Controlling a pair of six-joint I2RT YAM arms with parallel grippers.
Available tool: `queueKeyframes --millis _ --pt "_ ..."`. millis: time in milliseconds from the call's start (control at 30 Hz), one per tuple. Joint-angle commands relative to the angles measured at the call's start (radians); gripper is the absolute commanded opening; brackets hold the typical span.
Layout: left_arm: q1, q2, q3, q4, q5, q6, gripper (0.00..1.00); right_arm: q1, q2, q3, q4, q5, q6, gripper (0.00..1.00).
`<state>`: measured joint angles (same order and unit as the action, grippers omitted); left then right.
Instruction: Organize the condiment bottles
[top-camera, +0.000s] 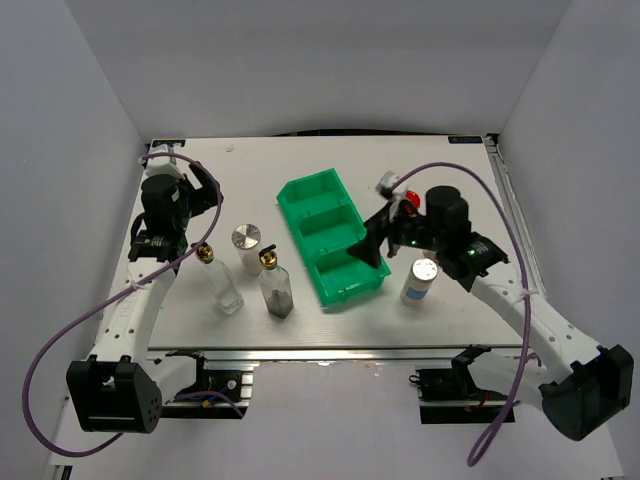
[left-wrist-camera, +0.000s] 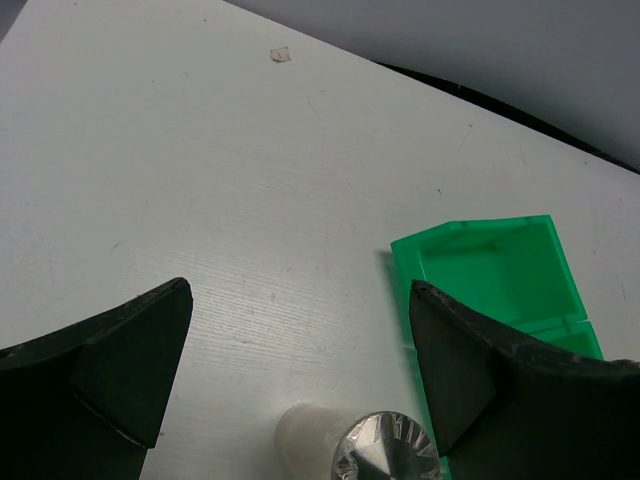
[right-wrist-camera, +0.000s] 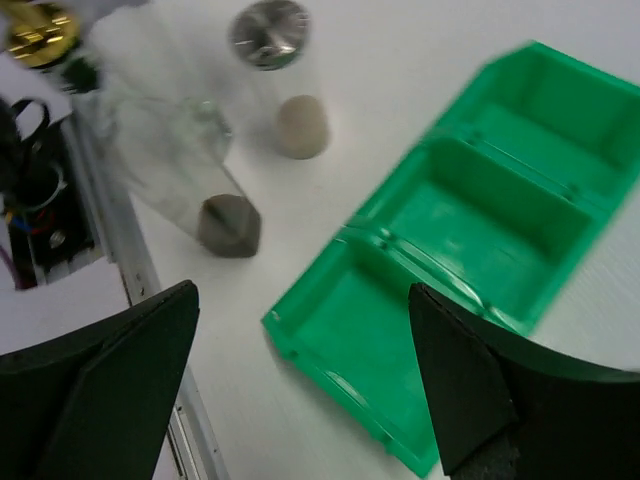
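Jaws wide open, empty, on left gripper (left-wrist-camera: 300, 370) and right gripper (right-wrist-camera: 300, 370). Condiment bottles (top-camera: 421, 282) stand on the table (top-camera: 260, 180) both sides of the green tray (top-camera: 318, 205), none inside. Gold-capped glass bottles (top-camera: 275, 290) look slick, fragile; we want a gentle mid-body grip.

A green three-compartment plastic tray (top-camera: 300, 192) lies slantwise on the white table (top-camera: 330, 325). Left of it stand a white shaker with a silver lid (top-camera: 247, 243), a clear glass gold-capped bottle (top-camera: 224, 283) and a darker gold-capped glass bottle (top-camera: 276, 287). A second silver-lidded white shaker (top-camera: 421, 281) stands right of the tray. Behind the right gripper (top-camera: 373, 247) shows a red lid (top-camera: 411, 199), probably a jar's.
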<state>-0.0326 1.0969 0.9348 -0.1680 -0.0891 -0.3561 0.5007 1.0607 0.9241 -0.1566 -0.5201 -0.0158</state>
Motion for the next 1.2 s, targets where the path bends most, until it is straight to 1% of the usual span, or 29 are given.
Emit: queueKeyframes --millis 0,67,100,200,300,567,767,1033,1100,1167 --pt "0.002 -0.037 -0.017 0.021 -0.012 -0.014 0.98 0.178 0.028 0.071 0.006 0.020 -0.164 0.89" --pt "0.003 -0.048 -0.030 0.025 -0.032 -0.017 0.98 0.251 0.071 0.090 0.009 0.084 -0.200 0.89" --pt "0.003 -0.058 -0.034 0.027 -0.031 -0.017 0.98 0.318 0.088 0.117 0.008 0.101 -0.210 0.89" --pt "0.003 -0.068 -0.045 0.033 -0.026 -0.017 0.98 0.415 0.149 0.157 0.025 0.149 -0.227 0.89" --pt "0.003 -0.069 -0.048 0.030 -0.026 -0.015 0.98 0.464 0.191 0.165 0.087 0.163 -0.231 0.89" --pt "0.003 -0.061 -0.050 0.015 -0.061 -0.017 0.98 0.542 0.265 0.186 0.232 0.166 -0.227 0.89" --pt "0.002 -0.072 -0.054 0.015 -0.067 -0.015 0.98 0.570 0.332 0.217 0.348 0.164 -0.168 0.90" --pt "0.002 -0.086 -0.062 0.013 -0.073 -0.011 0.98 0.584 0.438 0.278 0.405 0.155 -0.124 0.89" --pt "0.003 -0.089 -0.063 0.012 -0.074 -0.011 0.98 0.587 0.461 0.292 0.420 0.166 -0.110 0.86" --pt "0.003 -0.091 -0.067 0.012 -0.081 -0.012 0.98 0.591 0.470 0.297 0.423 0.210 -0.110 0.80"
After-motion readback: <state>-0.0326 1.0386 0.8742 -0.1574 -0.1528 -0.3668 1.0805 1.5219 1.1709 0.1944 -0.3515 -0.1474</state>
